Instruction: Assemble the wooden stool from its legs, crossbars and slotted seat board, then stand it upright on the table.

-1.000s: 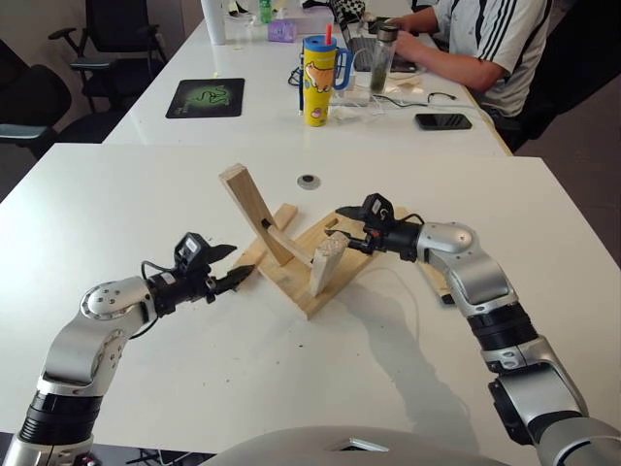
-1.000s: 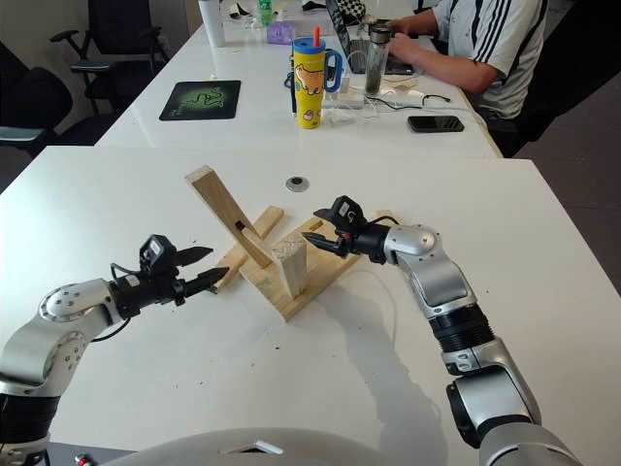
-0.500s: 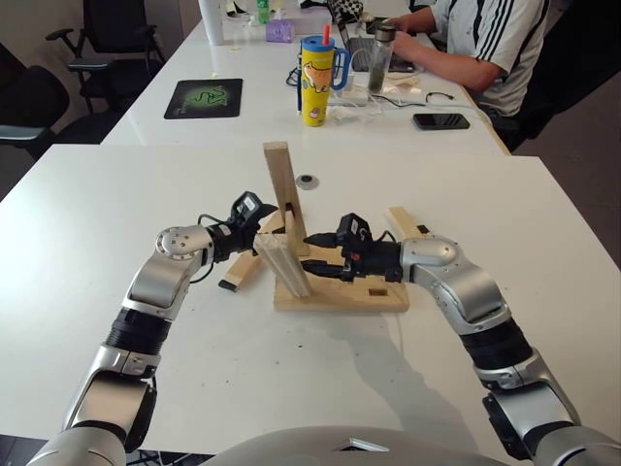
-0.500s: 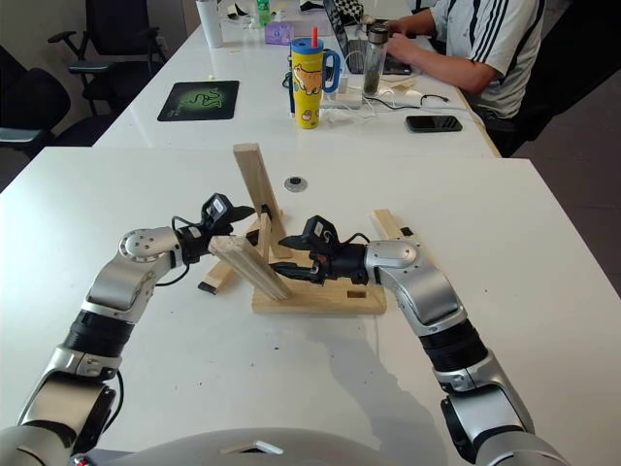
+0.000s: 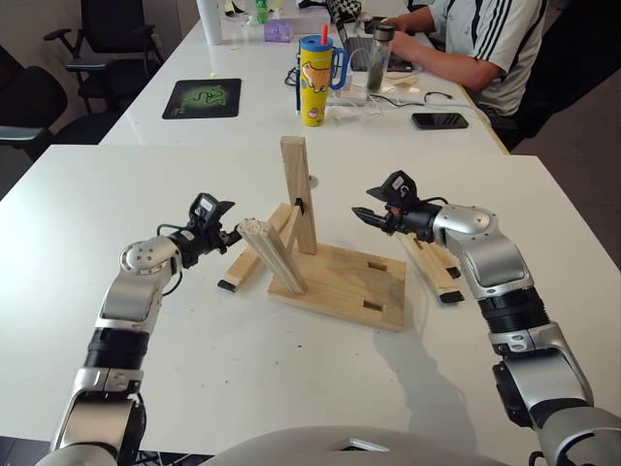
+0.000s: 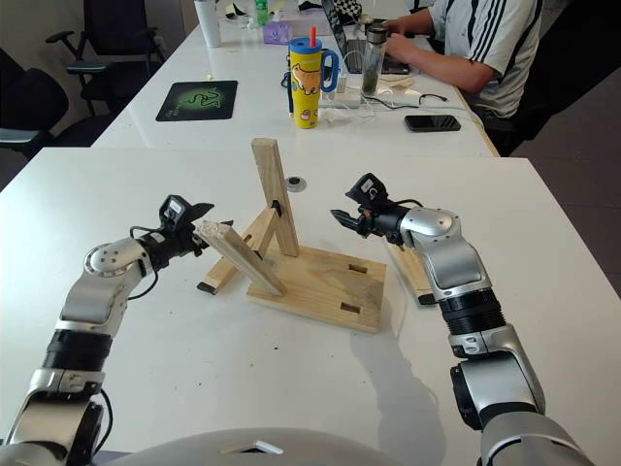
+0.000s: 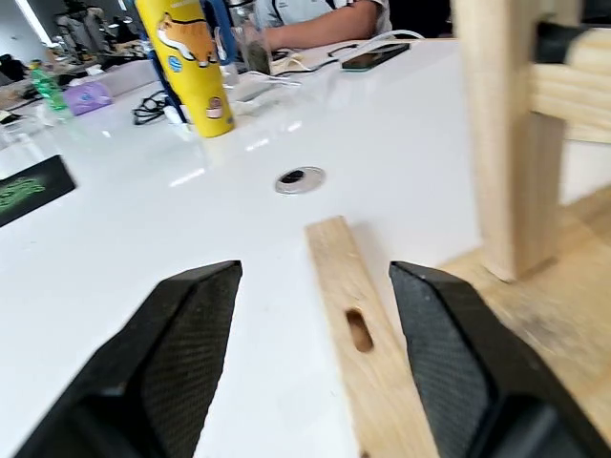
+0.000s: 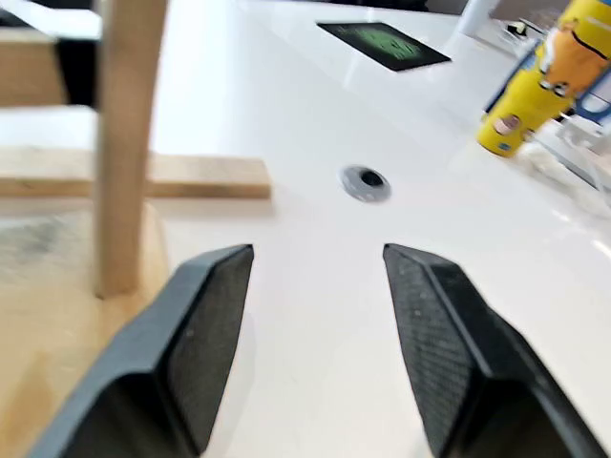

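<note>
The slotted seat board (image 5: pixel 342 287) lies flat on the white table. One leg (image 5: pixel 299 194) stands upright at its back edge and a second leg (image 5: pixel 273 255) leans from it toward my left arm. A short crossbar (image 7: pixel 573 88) meets the upright leg. A loose slotted bar (image 5: pixel 250 262) lies on the table beside the board. My left gripper (image 5: pixel 230 226) is open just left of the leaning leg's top, over that bar (image 7: pixel 348 329). My right gripper (image 5: pixel 362 216) is open, a little to the right of the upright leg (image 8: pixel 124 124), holding nothing.
Two more loose wooden pieces (image 5: pixel 432 262) lie under my right forearm. A cable grommet (image 5: pixel 309 181) sits in the table behind the stool. A yellow cup (image 5: pixel 313 83), a phone (image 5: pixel 440 120) and a mouse pad (image 5: pixel 199 98) are on the far table, where a person sits.
The seat board with its legs has turned and shifted, and the back leg now stands straight. Both grippers have drawn back from the legs, the left one leftward, the right one rightward.
</note>
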Tool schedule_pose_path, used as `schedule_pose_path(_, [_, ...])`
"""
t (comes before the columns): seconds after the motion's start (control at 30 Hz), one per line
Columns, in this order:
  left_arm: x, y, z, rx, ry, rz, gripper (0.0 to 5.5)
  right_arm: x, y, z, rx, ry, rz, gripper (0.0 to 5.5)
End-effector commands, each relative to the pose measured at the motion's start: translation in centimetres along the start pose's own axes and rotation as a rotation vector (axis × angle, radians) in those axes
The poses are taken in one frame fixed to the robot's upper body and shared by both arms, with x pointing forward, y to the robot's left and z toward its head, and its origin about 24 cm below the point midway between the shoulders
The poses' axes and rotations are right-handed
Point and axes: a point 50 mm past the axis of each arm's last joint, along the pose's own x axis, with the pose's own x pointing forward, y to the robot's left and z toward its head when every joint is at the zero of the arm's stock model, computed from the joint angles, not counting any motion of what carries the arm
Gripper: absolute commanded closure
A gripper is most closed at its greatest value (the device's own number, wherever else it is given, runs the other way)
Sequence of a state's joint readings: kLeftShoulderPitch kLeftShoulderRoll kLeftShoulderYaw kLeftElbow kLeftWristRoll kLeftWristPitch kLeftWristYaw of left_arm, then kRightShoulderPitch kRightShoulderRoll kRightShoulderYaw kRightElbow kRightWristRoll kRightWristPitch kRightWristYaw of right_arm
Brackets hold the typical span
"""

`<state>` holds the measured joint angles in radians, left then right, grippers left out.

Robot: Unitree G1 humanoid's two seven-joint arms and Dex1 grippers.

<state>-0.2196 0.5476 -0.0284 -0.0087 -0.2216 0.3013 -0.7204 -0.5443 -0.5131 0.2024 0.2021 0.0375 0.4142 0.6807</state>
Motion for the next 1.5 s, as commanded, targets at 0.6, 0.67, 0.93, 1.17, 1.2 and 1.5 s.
schedule_pose_path(0.6, [3.8,-4.6,-0.7,0.22,0.184,-0.17,2.62,0.3,2.4,-5.1,-0.154,0.232,0.219,2.98])
schedule_pose_path(0.67, [5.0,-4.2,-0.3,0.224,0.15,-0.134,2.62,-0.3,3.0,-5.3,-0.149,0.238,0.297,2.98])
schedule_pose_path(0.93, [7.8,-4.3,0.0,0.196,0.08,-0.037,2.62,0.0,3.0,-3.7,-0.055,0.151,0.25,2.98])
schedule_pose_path(1.17, [7.4,-3.2,-0.7,0.172,0.092,0.046,2.62,0.0,1.7,-3.4,0.01,0.133,0.086,2.98])
schedule_pose_path(1.2, [7.0,-3.0,-0.7,0.157,0.083,0.063,2.62,-0.3,1.2,-3.3,0.021,0.131,0.049,2.98])
schedule_pose_path(1.5, [3.0,-1.3,-0.8,-0.082,-0.01,0.234,2.62,-4.3,-3.2,-3.7,0.245,0.044,-0.304,2.98])
